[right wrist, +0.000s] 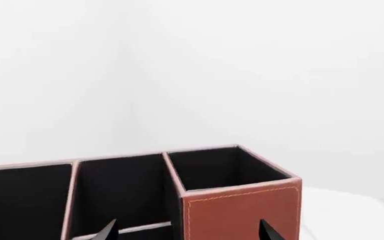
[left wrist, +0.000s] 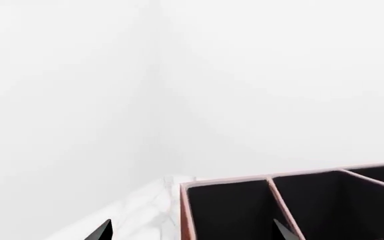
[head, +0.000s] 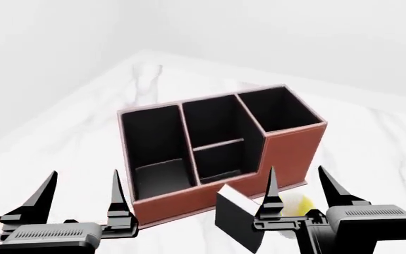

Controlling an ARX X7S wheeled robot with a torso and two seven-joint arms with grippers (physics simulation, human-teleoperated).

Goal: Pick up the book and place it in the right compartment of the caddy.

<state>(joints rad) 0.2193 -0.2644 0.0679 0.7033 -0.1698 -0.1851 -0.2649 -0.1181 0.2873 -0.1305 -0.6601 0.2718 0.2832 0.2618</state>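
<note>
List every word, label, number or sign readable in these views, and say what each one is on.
None can be read. The caddy shows only plain leather-look walls with stitching, the book a blank black cover and white page edges, and the mug no visible print. Both grippers are unmarked.

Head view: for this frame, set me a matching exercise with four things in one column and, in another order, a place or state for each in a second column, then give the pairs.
Things:
1. book
2. right compartment
3. left gripper
4. mug

Places or states:
A. open, holding nothing, in front of the caddy's long narrow section
B. empty, black-lined, at the caddy's tallest end
C. on the table, in front of the caddy, by the right gripper
D. mostly hidden behind the right gripper; only a bit of yellow and white shows

Pairs: 1-C, 2-B, 3-A, 4-D
</note>
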